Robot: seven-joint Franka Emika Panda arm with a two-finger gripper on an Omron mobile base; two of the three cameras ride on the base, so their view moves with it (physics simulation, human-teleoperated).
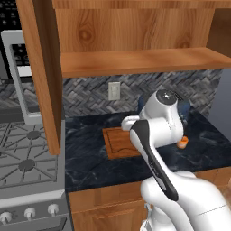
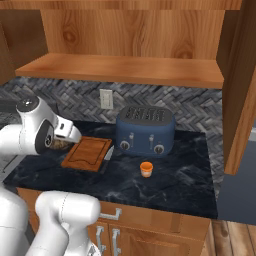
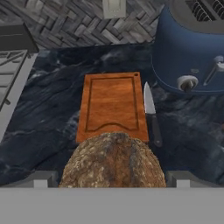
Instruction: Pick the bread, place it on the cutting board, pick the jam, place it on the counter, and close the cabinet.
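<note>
Bread (image 3: 113,159) clamped in pincer (image 3: 113,177), held above near end of cutting board (image 3: 112,105) for set-down; jam (image 2: 146,168) on worktop (image 2: 190,175).

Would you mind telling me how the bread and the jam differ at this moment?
The bread is a dark brown, rough, mottled lump; the jam is a small, smooth orange jar. The bread is the larger. The bread sits between the pincer fingers above the cutting board's near end, while the jam stands free on the counter before the toaster.
</note>
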